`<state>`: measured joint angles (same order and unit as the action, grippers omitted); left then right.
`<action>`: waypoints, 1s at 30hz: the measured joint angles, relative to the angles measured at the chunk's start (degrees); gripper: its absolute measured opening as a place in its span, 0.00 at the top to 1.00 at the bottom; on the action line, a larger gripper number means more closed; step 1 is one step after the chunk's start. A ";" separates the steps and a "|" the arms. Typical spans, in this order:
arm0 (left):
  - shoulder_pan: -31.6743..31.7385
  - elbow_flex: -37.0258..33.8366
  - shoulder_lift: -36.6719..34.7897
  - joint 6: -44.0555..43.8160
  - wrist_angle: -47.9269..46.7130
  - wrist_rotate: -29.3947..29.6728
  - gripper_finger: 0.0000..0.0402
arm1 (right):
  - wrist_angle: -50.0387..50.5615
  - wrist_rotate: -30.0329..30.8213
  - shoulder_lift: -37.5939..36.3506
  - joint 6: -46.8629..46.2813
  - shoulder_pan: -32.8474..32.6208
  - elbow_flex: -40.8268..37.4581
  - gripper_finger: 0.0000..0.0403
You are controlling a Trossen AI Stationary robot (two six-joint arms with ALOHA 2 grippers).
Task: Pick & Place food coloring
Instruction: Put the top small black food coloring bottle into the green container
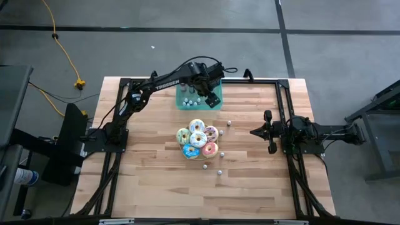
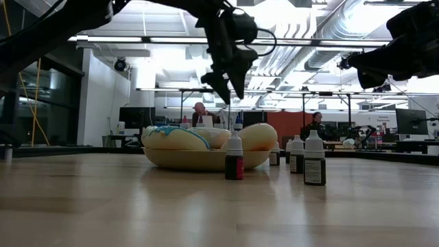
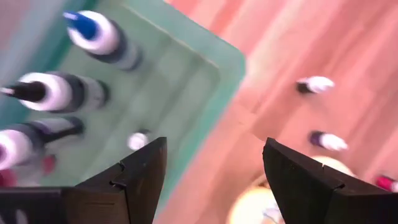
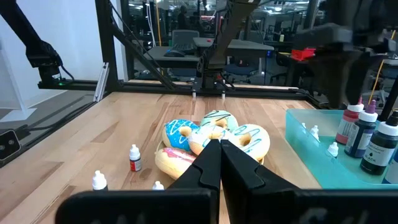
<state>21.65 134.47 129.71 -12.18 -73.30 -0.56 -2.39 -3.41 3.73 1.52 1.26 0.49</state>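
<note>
Left tool, fingers apart and empty over the teal tray near the worktop's far edge, should next descend squarely on a loose food coloring bottle (right tool closed, waiting at the right edge).

Both arms are dark, nearly black; the left arm carries white lettering, seemingly "TROSSEN". Each tool has two wedge-shaped black fingers.
</note>
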 joint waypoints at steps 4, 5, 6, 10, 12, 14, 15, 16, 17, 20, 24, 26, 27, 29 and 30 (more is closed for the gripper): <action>-2.09 0.20 0.00 -1.64 -1.28 -1.69 0.37 | 0.01 0.01 0.00 0.00 -0.01 0.02 1.00; -2.68 0.20 0.00 -1.64 -1.46 -2.41 0.37 | 0.00 -0.01 0.00 0.00 -0.01 0.00 1.00; -3.23 0.20 0.00 -1.64 -1.47 -2.77 0.37 | 0.02 -0.01 0.00 0.00 -0.02 0.00 1.00; -5.45 0.20 0.00 -1.53 -1.40 -3.03 0.37 | 0.02 -0.01 0.02 0.00 -0.02 0.00 1.00; -6.47 0.20 0.00 -1.49 -1.39 -3.02 0.37 | 0.00 -0.01 0.00 0.00 -0.02 0.02 1.00; -7.37 0.20 0.00 -1.40 -1.39 -3.01 0.37 | 0.01 0.00 0.00 0.00 -0.01 0.01 1.00; -7.81 0.20 0.00 -1.40 -1.37 -3.01 0.37 | 0.00 0.00 0.00 0.00 -0.01 0.01 1.00; -8.22 0.20 0.00 -1.38 -1.34 -3.01 0.37 | 0.01 -0.01 0.00 0.00 -0.01 0.00 1.00; -8.61 0.20 0.00 -1.38 -1.33 -3.00 0.37 | 0.01 -0.01 0.00 0.00 -0.02 0.00 1.00; -9.87 -0.21 0.00 -0.28 -0.68 -2.95 0.37 | 0.00 0.00 0.00 0.00 -0.01 0.00 1.00; -11.98 -2.30 0.00 3.09 1.52 -2.68 0.37 | 0.01 -0.01 0.00 0.00 -0.02 0.01 1.00; -12.84 -3.48 0.00 4.49 3.65 -2.20 0.37 | 0.01 -0.01 0.00 0.00 0.00 0.01 1.00; -13.18 -4.17 0.00 4.84 4.42 -2.16 0.37 | 0.00 -0.01 0.00 0.00 -0.02 0.00 1.00; -13.59 -5.39 0.00 5.39 5.35 -2.12 0.37 | 0.02 -0.01 0.00 0.00 -0.01 0.02 1.00; -13.87 -5.76 0.24 5.93 6.02 -2.13 0.37 | 0.02 0.01 0.00 0.00 -0.02 0.00 1.00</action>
<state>7.78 128.71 129.95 -6.25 -67.28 -2.70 -2.37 -3.40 3.73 1.52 1.23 0.49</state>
